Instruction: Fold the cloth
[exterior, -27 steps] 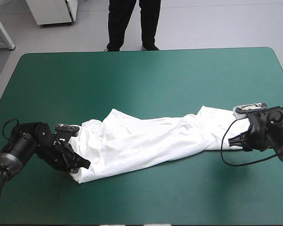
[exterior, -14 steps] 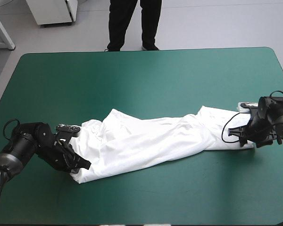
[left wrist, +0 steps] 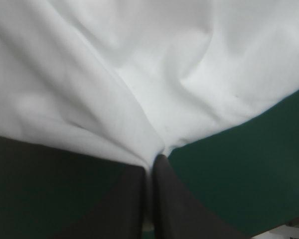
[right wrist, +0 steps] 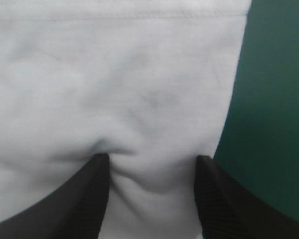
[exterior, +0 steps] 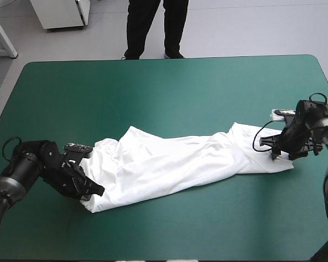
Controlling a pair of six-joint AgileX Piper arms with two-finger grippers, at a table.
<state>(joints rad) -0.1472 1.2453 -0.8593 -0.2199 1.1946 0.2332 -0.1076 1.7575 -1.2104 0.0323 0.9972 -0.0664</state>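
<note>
Left hand [left wrist: 152,160] pinches the T-shirt [exterior: 169,164] at one end, right hand [right wrist: 152,162] half open on the other.

The T-shirt [exterior: 169,164] is soft, creased matt cloth; the teal-green cover [exterior: 169,93] looks smooth and matt.

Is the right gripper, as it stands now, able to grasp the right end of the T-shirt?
Probably yes. The right gripper is open, its fingers resting on the T-shirt near a hemmed edge, with a wrinkle of cloth between them and nothing else in the way.
</note>
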